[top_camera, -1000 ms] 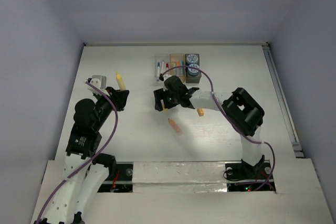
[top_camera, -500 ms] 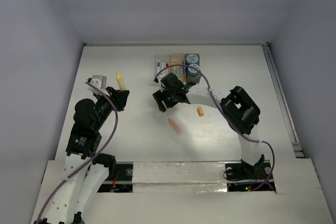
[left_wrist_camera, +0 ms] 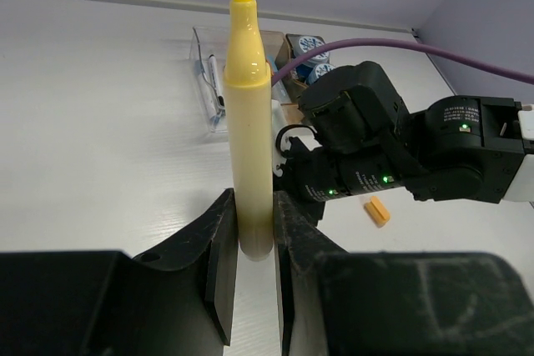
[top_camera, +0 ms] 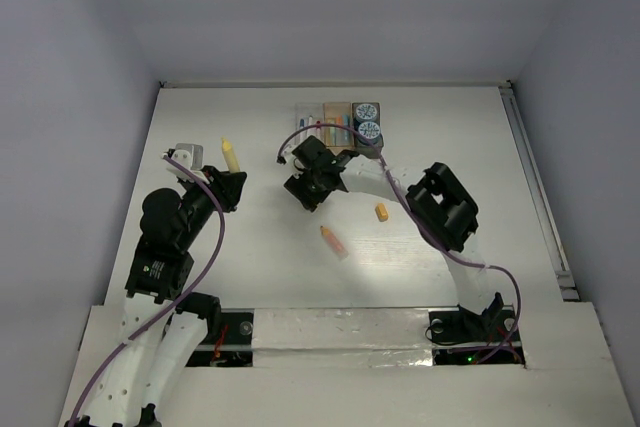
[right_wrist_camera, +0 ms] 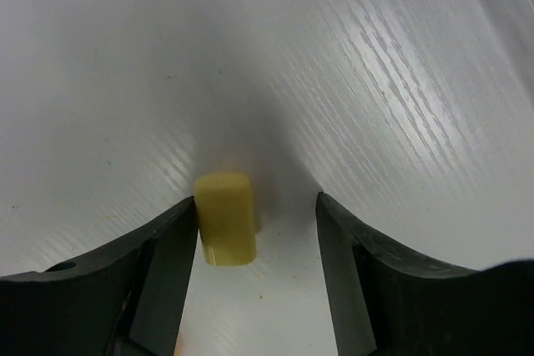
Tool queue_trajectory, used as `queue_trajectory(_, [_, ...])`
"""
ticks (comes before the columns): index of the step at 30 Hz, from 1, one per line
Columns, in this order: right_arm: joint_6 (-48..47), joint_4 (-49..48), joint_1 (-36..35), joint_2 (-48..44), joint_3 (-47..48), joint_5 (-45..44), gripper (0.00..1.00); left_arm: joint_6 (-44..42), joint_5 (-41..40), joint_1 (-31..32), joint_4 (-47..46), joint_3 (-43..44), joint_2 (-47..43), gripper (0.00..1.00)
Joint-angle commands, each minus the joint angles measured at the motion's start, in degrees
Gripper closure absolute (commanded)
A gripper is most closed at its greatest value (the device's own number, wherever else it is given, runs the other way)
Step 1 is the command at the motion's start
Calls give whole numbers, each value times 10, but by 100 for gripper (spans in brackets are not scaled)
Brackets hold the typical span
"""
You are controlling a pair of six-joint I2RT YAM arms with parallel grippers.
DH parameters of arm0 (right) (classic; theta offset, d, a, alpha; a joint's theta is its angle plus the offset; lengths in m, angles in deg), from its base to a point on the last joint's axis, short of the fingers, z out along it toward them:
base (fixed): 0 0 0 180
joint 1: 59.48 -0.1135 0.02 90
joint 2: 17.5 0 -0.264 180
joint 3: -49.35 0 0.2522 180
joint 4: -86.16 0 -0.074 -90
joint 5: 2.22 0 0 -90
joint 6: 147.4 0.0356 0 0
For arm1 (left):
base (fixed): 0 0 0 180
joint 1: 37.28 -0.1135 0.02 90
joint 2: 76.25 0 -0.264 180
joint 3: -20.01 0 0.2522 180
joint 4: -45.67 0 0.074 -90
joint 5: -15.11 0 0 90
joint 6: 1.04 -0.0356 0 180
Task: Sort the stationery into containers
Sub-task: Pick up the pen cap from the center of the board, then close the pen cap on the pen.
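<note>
My left gripper (left_wrist_camera: 254,248) is shut on a yellow marker (left_wrist_camera: 249,122), which stands tip-up between its fingers; from above the marker (top_camera: 231,156) shows at the left gripper (top_camera: 229,183). My right gripper (right_wrist_camera: 257,214) is open and low over the table. It straddles a short yellow stationery piece (right_wrist_camera: 225,218) that lies against its left finger (right_wrist_camera: 167,248), with a gap to the right one. In the top view the right gripper (top_camera: 306,197) is just in front of the containers (top_camera: 312,112), a row of three bins at the back, one holding round rolls (top_camera: 367,119).
A small orange bit (top_camera: 381,212) and a pink marker (top_camera: 333,241) lie on the table near the right arm. A grey-white object (top_camera: 184,154) sits by the left gripper. The clear bin (left_wrist_camera: 203,47) holds pens.
The right arm has shifted a little to the left and back, and its jaws have narrowed around the short yellow piece. The left arm and its marker have not moved.
</note>
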Motion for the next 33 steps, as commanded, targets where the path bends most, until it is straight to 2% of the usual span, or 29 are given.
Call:
queue_trajectory(1, [-12, 26, -14, 32, 18, 4, 40, -1, 6, 2, -23, 20, -7, 100])
queue_trajectory(2, [-11, 28, -19, 34, 20, 4, 48, -1, 5, 2, -23, 20, -7, 100])
queue_trajectory(4, [-8, 34, -20, 42, 28, 2, 53, 0, 5, 2, -23, 20, -7, 100])
queue_trajectory(6, [2, 40, -20, 45, 33, -1, 63, -1, 5, 2, -23, 20, -7, 100])
queue_trajectory(7, [5, 42, -20, 46, 34, -4, 74, -1, 5, 2, -22, 20, -8, 100])
queue_trajectory(11, [36, 20, -20, 23, 20, -16, 96, 0, 9, 2, -26, 18, -5, 100])
queue_trajectory(17, [123, -93, -20, -98, -36, -30, 100, -2, 32, 2, -29, 16, 19, 100])
queue_trajectory(21, [186, -192, -20, -246, -102, -76, 100, -4, 68, 2, -33, 14, 43, 100])
queue_trajectory(25, [238, -318, -20, -355, -182, -62, 100, -4, 108, 2, -45, 11, 65, 100])
queue_trajectory(28, [288, -408, -20, -400, -205, -38, 100, -8, 137, 2, -51, 12, 85, 100])
queue_trajectory(33, [376, -511, -25, -408, -216, 1, 100, -9, 182, 7, -63, 12, 115, 100])
